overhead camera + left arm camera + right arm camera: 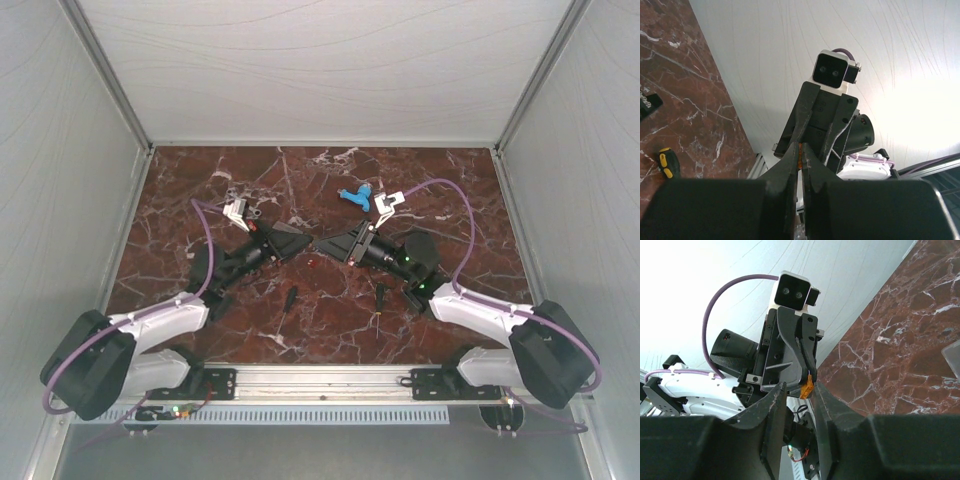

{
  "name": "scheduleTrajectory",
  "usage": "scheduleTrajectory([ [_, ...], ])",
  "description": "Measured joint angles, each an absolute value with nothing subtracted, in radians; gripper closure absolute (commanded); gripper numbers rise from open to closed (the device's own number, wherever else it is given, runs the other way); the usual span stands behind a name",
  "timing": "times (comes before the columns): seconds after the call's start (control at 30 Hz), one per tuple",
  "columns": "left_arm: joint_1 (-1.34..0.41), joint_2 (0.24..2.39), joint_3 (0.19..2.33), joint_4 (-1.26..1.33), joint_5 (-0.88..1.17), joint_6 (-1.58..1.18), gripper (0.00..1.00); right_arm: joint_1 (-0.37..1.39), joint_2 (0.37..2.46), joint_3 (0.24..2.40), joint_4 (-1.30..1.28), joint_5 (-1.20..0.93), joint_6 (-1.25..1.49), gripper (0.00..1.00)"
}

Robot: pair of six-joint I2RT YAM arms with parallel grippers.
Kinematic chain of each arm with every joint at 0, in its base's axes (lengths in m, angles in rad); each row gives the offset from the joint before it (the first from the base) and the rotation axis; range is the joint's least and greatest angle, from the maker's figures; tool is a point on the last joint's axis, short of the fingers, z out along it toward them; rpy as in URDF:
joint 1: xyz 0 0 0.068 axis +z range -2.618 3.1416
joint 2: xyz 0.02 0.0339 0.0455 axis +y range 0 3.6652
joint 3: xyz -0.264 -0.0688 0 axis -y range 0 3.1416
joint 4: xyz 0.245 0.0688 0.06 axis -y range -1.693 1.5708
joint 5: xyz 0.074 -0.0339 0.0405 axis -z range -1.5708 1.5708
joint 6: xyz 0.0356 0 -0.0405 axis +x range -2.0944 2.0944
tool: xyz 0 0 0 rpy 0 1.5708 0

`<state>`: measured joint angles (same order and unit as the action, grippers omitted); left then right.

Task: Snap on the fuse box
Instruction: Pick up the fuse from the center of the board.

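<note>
My left gripper (303,243) and right gripper (322,246) meet tip to tip above the middle of the table. The left gripper (801,150) is shut on a small orange fuse (807,386). The right gripper (800,387) is open, its jaws either side of that fuse and not touching it. A black tray edge (645,105), probably the fuse box, shows at the left edge of the left wrist view. A clear lid corner (952,357) shows at the right edge of the right wrist view. I cannot pick out either in the top view.
A blue plastic piece (355,196) lies behind the right gripper. Two black-handled screwdrivers (288,298) (380,298) lie in front of the grippers; one shows in the left wrist view (662,162). A small red speck (312,262) lies under the tips. White walls enclose the marble table (200,330).
</note>
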<state>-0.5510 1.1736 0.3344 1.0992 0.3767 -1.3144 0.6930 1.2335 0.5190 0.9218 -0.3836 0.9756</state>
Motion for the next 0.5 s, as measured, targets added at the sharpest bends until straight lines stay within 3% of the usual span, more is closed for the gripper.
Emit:
scheduleTrajectory([
  [0.17, -0.557, 1.192, 0.334, 1.135, 0.374, -1.338, 1.00, 0.690, 1.243, 0.519, 0.940, -0.384, 0.983, 0.84],
  [0.37, -0.558, 1.230, 0.329, 1.203, 0.373, -1.377, 1.00, 0.685, 1.251, 0.507, 0.971, -0.386, 0.991, 1.00],
  [0.5, -0.558, 1.249, 0.326, 1.242, 0.373, -1.393, 0.95, 0.681, 1.253, 0.507, 0.979, -0.390, 0.995, 1.00],
])
